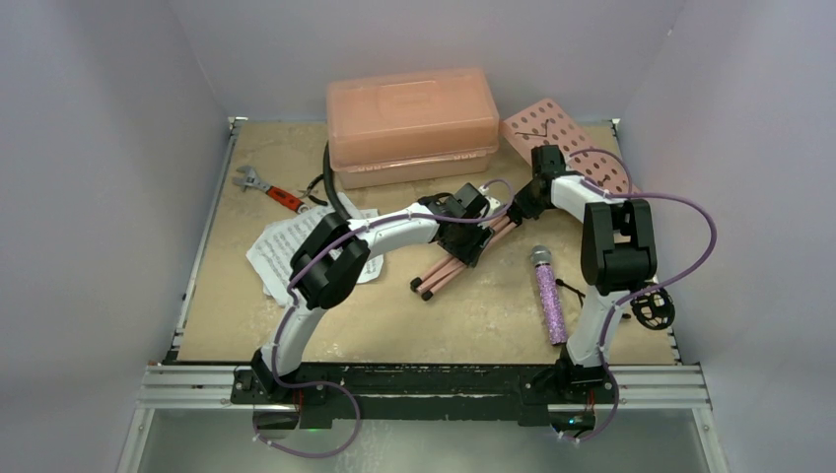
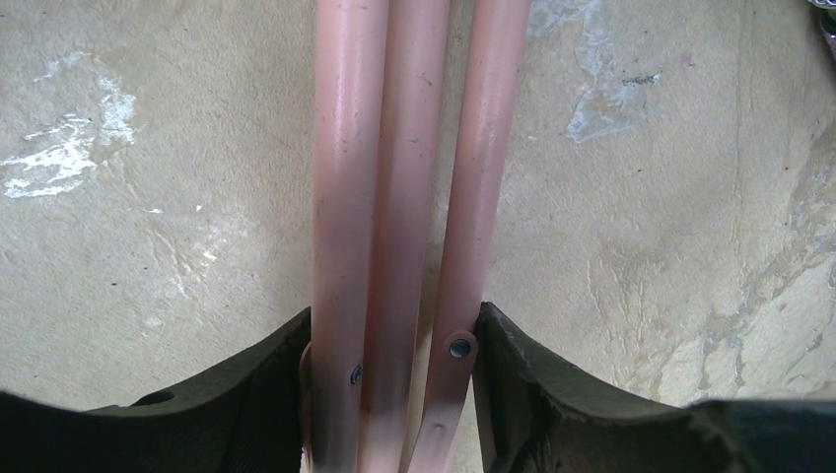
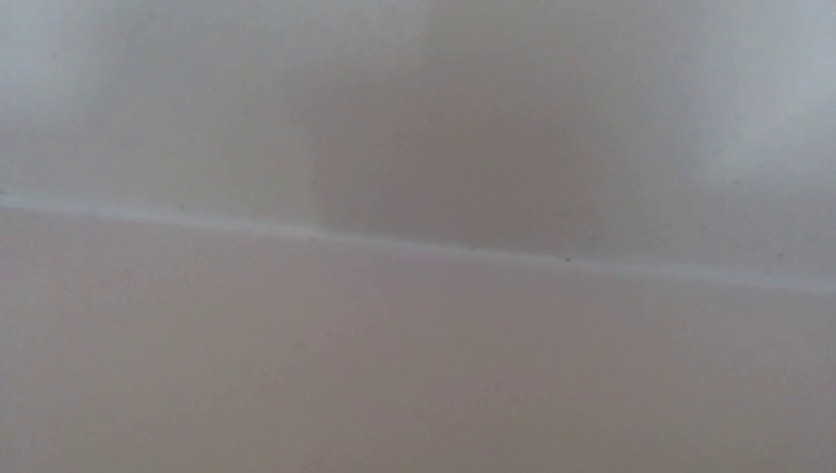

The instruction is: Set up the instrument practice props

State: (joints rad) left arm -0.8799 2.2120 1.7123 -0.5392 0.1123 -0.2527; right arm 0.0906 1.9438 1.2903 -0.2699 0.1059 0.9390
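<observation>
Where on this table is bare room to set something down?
Bare: the near middle of the table, between the tripod legs, the microphone and the near edge; also the near-left corner, in front of the sheet music. Crowded: the far side, with wrench, pink box and perforated stand.

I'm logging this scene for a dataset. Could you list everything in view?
box: one, pink, back centre
music stand: one, pink; perforated plate at back right, folded legs at centre
sheet music: white pages, left, partly under the left arm
microphone: one, purple, lying flat on the right
mic stand: one, black, right edge
wrench: one, red-handled, back left
table: one, tan
left gripper: closed on the legs
right gripper: at the stand's plate, state unclear
</observation>
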